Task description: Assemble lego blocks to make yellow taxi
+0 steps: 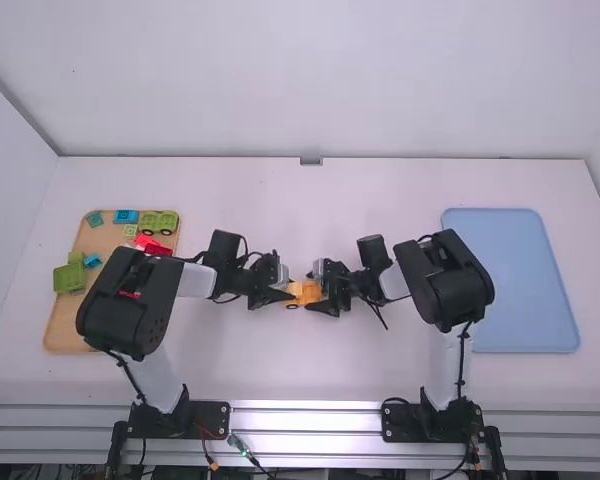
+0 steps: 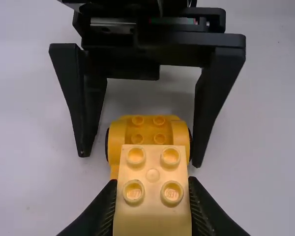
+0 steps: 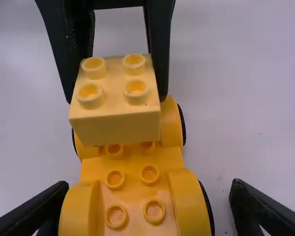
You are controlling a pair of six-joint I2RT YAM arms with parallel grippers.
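- Left gripper [image 3: 115, 100] is clamped on the 4-stud yellow block [image 2: 152, 216].
- Wheeled base [image 3: 135, 191] is straddled by the spread right gripper [image 2: 140, 160], midway between the desk's [image 1: 380, 185] side edges.
- Rolling could be caused by off-centre pressing.

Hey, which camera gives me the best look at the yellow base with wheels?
The right wrist view: the wheeled base is close up, with studs and wheels towards both ends, though the pale block covers some. The left wrist view has the block hiding more of it. In the high view it's tiny, with little detail.
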